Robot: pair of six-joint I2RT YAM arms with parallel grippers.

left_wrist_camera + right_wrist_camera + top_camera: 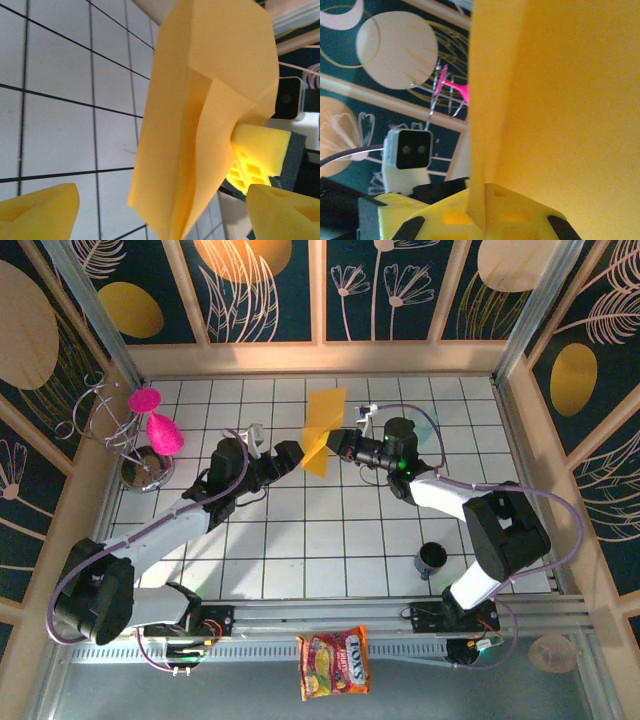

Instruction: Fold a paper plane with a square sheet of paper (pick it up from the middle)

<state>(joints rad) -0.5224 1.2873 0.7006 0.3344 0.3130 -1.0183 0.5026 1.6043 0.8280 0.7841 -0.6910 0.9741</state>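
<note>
Right gripper (338,444) clamps the part-folded orange-yellow paper sheet (324,430) upright in mid-air above the middle of the tiled table (330,540), apparently presenting it to the left gripper (297,456), whose jaws are spread wide around its lower edge.

Red-and-yellow snack packet (333,662): just off the near edge of the white tiled table (330,530). Black cup (432,558): on its near-right part. Wire stand (143,472) bearing one pink glass (165,433): far-left corner.
</note>
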